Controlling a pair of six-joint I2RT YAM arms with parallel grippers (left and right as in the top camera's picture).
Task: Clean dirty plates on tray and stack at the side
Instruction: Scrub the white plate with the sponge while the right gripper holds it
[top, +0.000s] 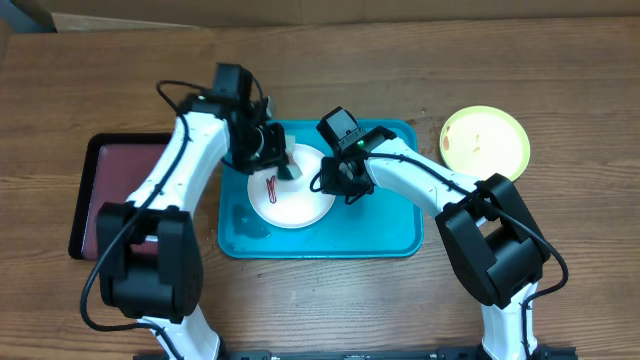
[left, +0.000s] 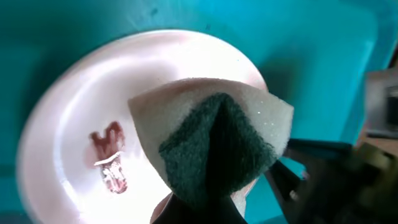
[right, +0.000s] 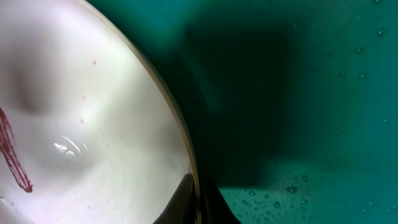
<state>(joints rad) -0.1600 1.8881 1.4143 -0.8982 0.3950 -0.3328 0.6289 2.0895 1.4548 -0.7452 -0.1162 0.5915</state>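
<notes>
A white plate (top: 292, 200) with a red-brown smear (top: 271, 187) lies on the teal tray (top: 385, 235). My left gripper (top: 283, 163) hangs over the plate's far edge, shut on a folded sponge (left: 217, 134) with a dark green scouring side. In the left wrist view the smear (left: 109, 155) lies on the white plate (left: 68, 106) left of the sponge. My right gripper (right: 196, 202) is shut on the white plate's (right: 93, 118) right rim, one finger inside and one outside. A yellow-green plate (top: 485, 141) lies on the table to the right of the tray.
A dark maroon tray (top: 112, 190) with a black rim lies left of the teal tray, partly under my left arm. Water drops dot the wet teal tray floor (right: 311, 186). Bare wooden table (top: 330, 300) surrounds both trays.
</notes>
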